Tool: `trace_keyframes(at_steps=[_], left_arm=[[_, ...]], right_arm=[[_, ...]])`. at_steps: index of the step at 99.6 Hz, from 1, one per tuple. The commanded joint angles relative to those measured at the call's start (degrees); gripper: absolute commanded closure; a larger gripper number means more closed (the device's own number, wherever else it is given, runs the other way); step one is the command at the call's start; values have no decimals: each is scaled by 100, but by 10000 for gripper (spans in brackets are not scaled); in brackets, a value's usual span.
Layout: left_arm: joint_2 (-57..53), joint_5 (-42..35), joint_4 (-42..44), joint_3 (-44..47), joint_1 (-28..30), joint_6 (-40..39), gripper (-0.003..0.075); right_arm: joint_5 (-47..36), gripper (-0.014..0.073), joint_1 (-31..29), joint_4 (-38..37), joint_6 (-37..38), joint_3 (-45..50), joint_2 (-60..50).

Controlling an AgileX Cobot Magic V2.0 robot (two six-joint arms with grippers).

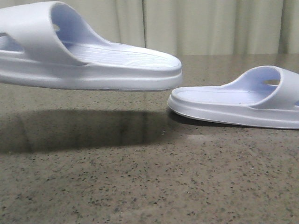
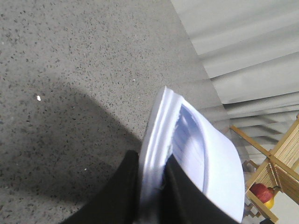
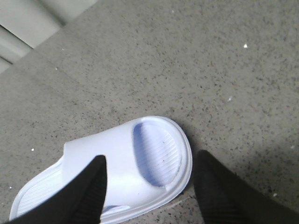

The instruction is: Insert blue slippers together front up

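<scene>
Left claw [image 2: 152,186] gripped raised slipper [image 1: 88,60] at 9 o'clock; right claw [image 3: 149,184] gaped over tabletop [image 1: 140,186] slipper [image 1: 243,100] at 3 o'clock.

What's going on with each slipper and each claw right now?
Left slipper: lifted off the table, sole level, held by the left gripper.
Right slipper: flat on the table, strap up.
Left gripper: shut on the left slipper's edge.
Right gripper: open, straddling the right slipper, not gripping.
</scene>
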Motion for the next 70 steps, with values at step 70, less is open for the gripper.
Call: trace_keyframes(at_steps=[70], left_arm=[[-10,-87,-271,-188,-40,-11,704]], right_arm=[[-1117,242,-27,29,163,-189,1878]])
